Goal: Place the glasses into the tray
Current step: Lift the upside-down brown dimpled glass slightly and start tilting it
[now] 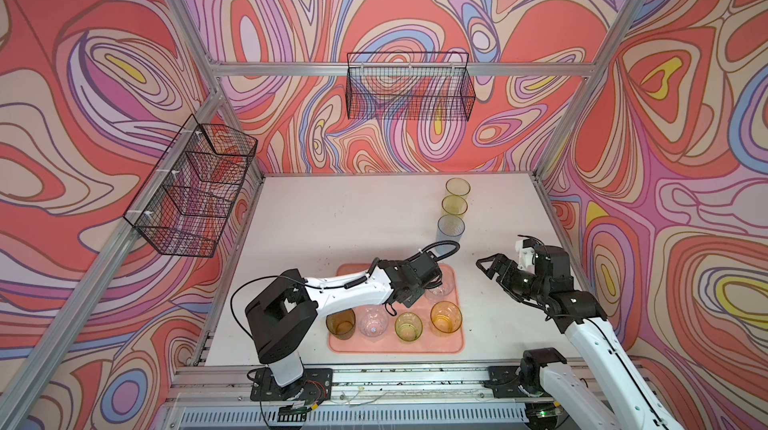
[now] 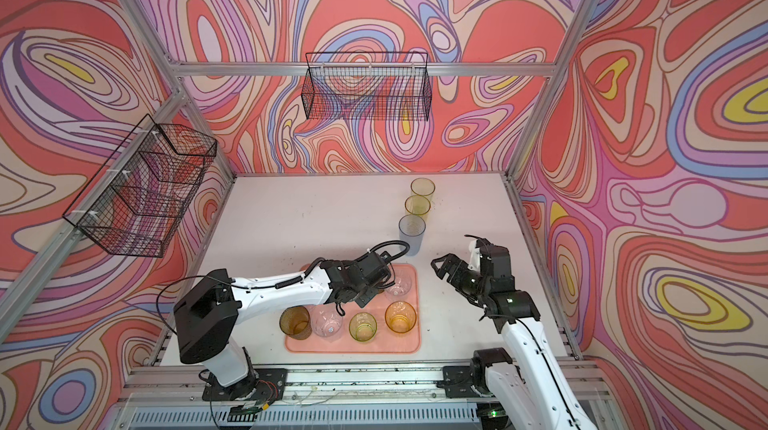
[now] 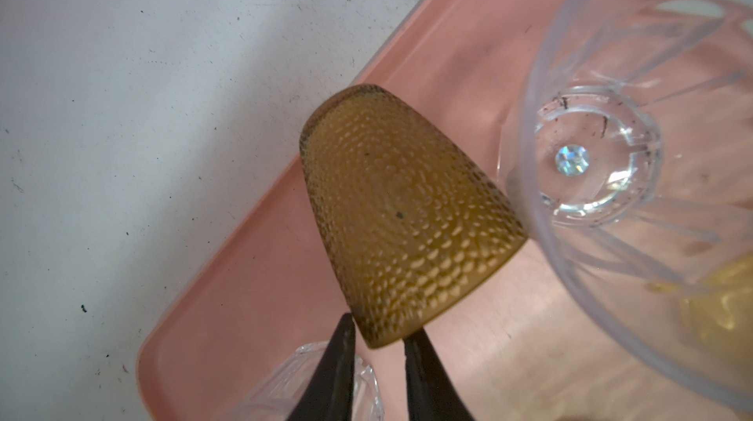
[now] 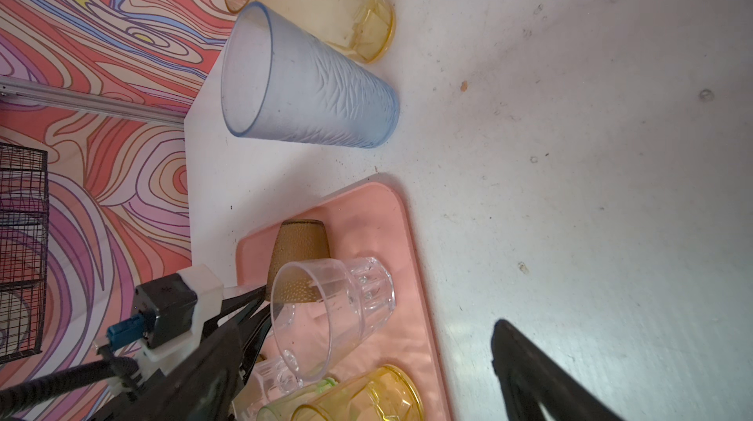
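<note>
Desk: white speckled desk (image 1: 332, 215) between swirl-patterned walls; the salmon tray (image 1: 395, 347) lies near its front edge.
Left arm: rises left of the tray, forearm stretched low over the tray's far half.
Left fingers (image 3: 334, 378): closed on the rim of a dimpled brown tumbler (image 3: 407, 215), tipped sideways over the tray's far left part.
Tray's near row: amber tumbler (image 1: 340, 324), clear tumbler (image 1: 373, 321), green tumbler (image 1: 408, 326), orange tumbler (image 1: 446, 316).
Beyond the tray's far right corner: blue tumbler (image 1: 451, 230) and two yellow tumblers (image 1: 454, 205), upright on the desk.
Right arm: right of the tray, elbow raised, wrist aimed toward the tray.
Right fingers (image 4: 525, 366): spread wide, empty.
</note>
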